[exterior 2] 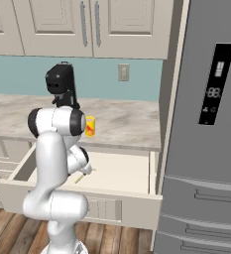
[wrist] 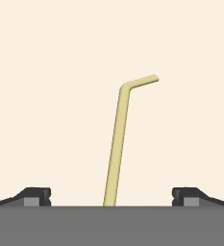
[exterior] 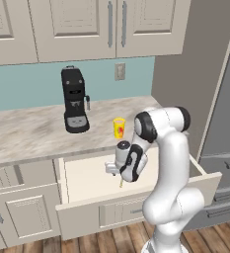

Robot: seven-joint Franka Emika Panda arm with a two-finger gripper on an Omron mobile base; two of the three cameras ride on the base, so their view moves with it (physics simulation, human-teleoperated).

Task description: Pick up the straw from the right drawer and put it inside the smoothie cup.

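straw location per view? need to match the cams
Left base view: the straw shows as a short sliver on the drawer floor, just below the arm's hand.
Right base view: it lies on the drawer floor at lower left, beside the arm's wrist.
Hand view: centre, running up between the open jaws, bent tip pointing right.
Shared landmark: the yellow smoothie cup on the counter behind the drawer.

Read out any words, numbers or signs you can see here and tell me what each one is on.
"88": pale digits on the black display panel of the fridge; the small icons above and below them are too blurred to read.
Red mark on the cup: a shape, not legible text.
Coffee machine: no readable label.
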